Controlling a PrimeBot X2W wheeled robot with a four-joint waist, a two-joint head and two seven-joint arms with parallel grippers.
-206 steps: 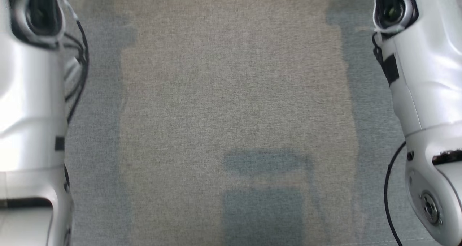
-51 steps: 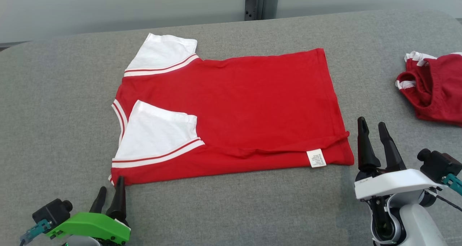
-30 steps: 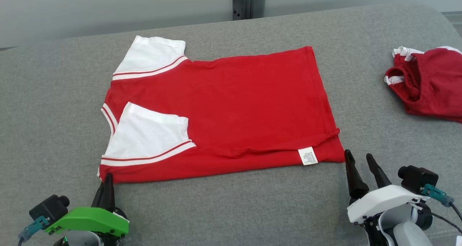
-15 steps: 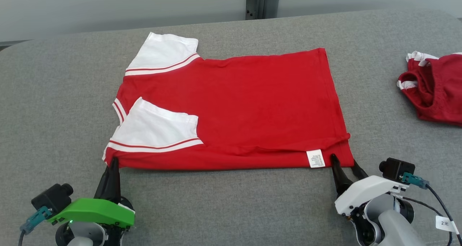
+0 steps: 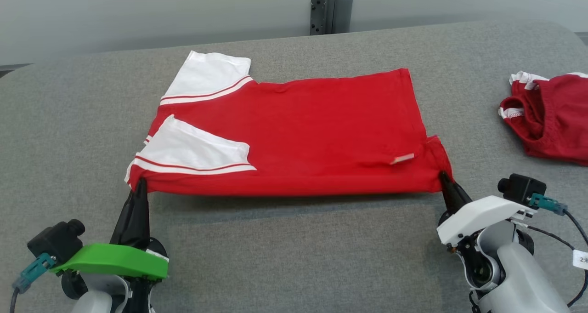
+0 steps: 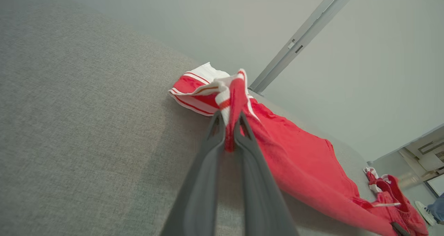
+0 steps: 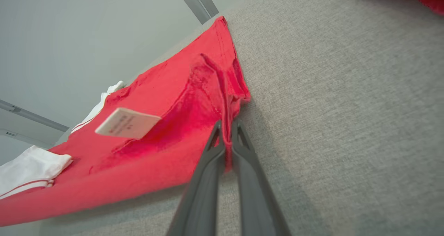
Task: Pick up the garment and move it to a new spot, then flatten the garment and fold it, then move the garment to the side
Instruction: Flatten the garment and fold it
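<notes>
Red shirt (image 5: 294,129) lies on the middle of the desk (image 5: 294,258), left jaws and right jaws closed on its corners at the desk's front side. We should lift both equally, keep this edge tight and pull it toward the desk's front and lay it down flat. Its long axis runs along the desk, neck toward the desk's left end.

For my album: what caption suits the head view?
Left tool and right tool pinch the red-and-white shirt by its near corners, that edge held above the grey surface.
</notes>
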